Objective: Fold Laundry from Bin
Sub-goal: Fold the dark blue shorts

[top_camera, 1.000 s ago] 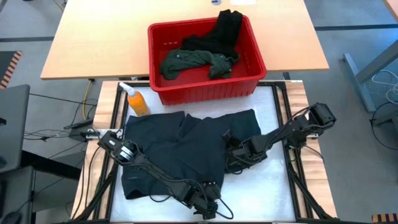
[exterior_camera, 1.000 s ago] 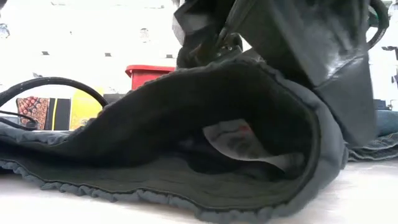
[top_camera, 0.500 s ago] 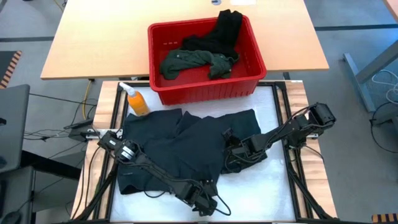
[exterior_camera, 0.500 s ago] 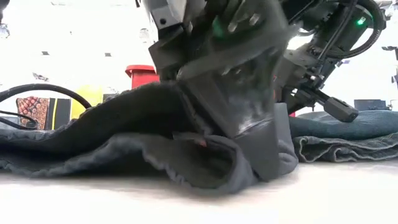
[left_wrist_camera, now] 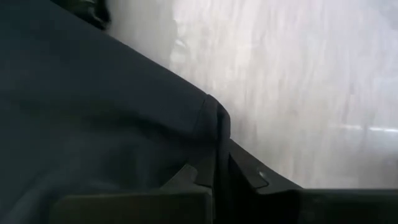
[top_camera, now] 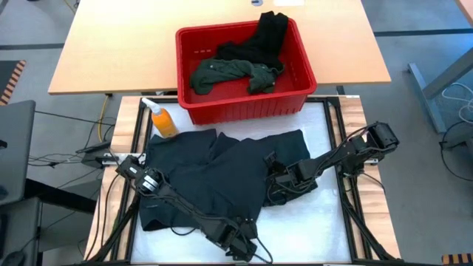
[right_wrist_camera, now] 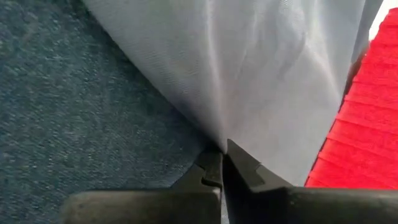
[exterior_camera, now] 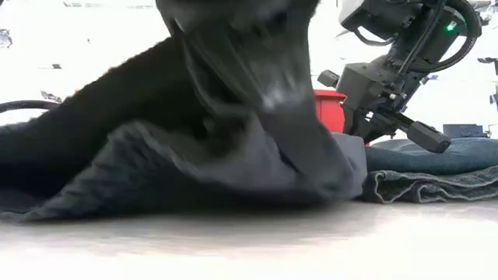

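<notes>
White tabletop's mostly covered by the dark navy denim jeans (top_camera: 222, 174), spread out rumpled at centre, with the red slotted plastic bin (top_camera: 244, 103) of dark laundry at 12 o'clock. My left gripper (top_camera: 235, 247) at 6 o'clock is clamped on the jeans' near edge, and the right gripper (top_camera: 275, 193) at 3 o'clock is pinched shut on a fold. I reckon we're mid-fold, so next I'd carry that edge toward 12.

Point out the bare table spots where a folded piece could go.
Free: the white strip right of the jeans, under the right arm, and the near right corner of the table. Crowded: the middle and left under the jeans, the bottle corner and the bin behind.
</notes>
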Tool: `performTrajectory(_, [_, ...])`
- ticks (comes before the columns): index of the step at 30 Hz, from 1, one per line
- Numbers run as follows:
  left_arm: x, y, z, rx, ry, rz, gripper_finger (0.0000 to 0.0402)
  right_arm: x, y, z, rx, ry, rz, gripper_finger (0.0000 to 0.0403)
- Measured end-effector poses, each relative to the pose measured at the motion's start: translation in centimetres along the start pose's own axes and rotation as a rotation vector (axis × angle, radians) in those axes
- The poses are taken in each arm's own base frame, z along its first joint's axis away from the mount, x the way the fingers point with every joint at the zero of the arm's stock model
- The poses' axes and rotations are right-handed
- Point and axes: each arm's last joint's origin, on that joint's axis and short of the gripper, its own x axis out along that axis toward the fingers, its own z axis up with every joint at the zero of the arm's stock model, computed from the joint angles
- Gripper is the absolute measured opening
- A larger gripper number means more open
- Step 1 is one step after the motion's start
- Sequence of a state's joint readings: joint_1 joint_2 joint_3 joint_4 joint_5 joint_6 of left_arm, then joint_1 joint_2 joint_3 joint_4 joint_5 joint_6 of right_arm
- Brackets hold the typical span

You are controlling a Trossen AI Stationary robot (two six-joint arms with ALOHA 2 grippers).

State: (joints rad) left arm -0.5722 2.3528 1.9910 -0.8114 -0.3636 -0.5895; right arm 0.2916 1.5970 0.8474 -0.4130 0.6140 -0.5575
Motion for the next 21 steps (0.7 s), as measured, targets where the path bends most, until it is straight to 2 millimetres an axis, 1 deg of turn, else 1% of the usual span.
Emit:
performTrajectory(3, [-1.1, -0.5, 0.0, 0.007, -0.015, 0.040, 0.0001, 0.0, 0.0, 0.0, -0.012, 0.004, 0.004, 0.0032])
performTrajectory(5, [-2.0, -0.7, 0.0, 0.017, -0.023, 0.074, 0.0001, 0.0, 0.0, -0.1, -0.055, 0.007, 0.003, 0.0034])
performTrajectory(8, [-3.4, -0.9, 0.4, 0.019, -0.047, 0.133, 0.0000, -0.3, 0.1, 0.2, -0.111, 0.002, 0.001, 0.0019])
performTrajectory(11, [-5.3, -0.8, 0.6, 0.025, -0.063, 0.210, 0.0000, -0.9, -0.5, 0.6, -0.133, 0.013, 0.001, 0.0016])
performTrajectory(16, [-8.5, -0.6, 0.7, 0.012, -0.101, 0.339, 0.0000, -2.9, -2.2, 0.1, -0.163, 0.143, -0.038, 0.0016])
performTrajectory(21, [-10.5, -0.5, 0.0, -0.039, -0.125, 0.420, 0.0000, -5.8, -4.4, -0.6, -0.135, 0.157, -0.103, 0.0016])
